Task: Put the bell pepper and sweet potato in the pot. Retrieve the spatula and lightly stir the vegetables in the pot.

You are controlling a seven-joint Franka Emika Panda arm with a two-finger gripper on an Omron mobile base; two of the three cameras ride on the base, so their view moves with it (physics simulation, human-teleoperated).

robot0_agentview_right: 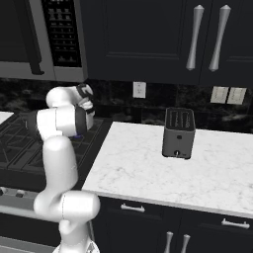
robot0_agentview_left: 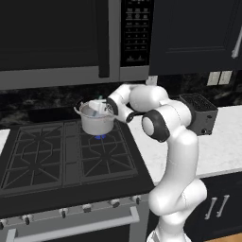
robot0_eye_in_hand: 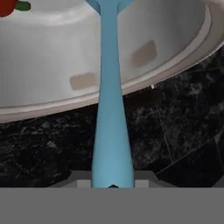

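Your pincer is clamped tight on the spatula handle, with the blade end reaching over the rim into the pot. The pot sits on the rear burner of the stove. Something red lies inside the pot. The toaster stands on the tabletop, well apart.

The pot is a small shiny steel cylinder with side handles at its rim, standing upright on the stove's rear burner, left of centre in the left base view. The spatula is slim and teal-blue; in the hand view its handle rises from the bottom centre and reaches over the pot's rim into the bowl. A red bell pepper with a green stem lies inside, upper left.
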